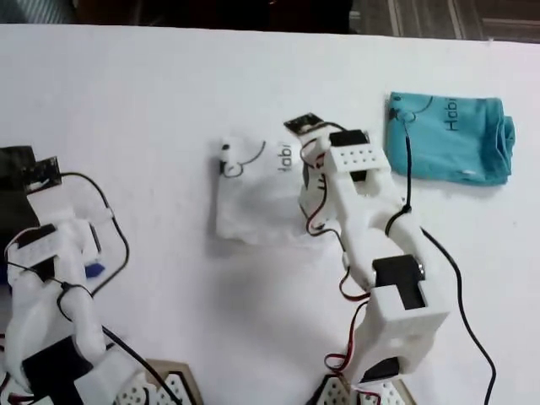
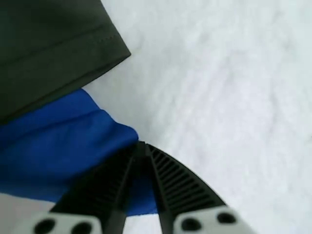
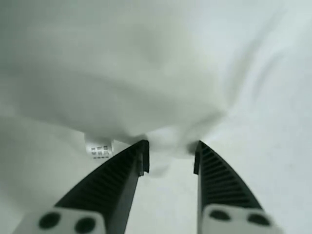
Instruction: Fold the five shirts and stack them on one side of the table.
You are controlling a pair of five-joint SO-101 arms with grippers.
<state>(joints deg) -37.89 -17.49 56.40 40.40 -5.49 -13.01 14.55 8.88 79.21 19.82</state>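
Altogether, four shirts can be counted on the white, softly textured table covering (image 1: 152, 101). A teal shirt (image 1: 447, 139) is folded into a neat rectangle at the far right, with its long axis laid across the table and its collar turned toward the centre. A white shirt (image 1: 253, 198), folded into a rough square, lies at the middle. At the left edge, a dark shirt (image 2: 48, 44) with a stitched hem is laid over a smooth blue shirt (image 2: 53, 141).

The right gripper (image 3: 170, 155) is held with its ribbed black jaws parted, and a puckered edge of the white shirt is seen between the tips. The left gripper (image 2: 141, 146) is pressed closed, tip to tip, over the blue shirt's edge; whether cloth is pinched cannot be told.
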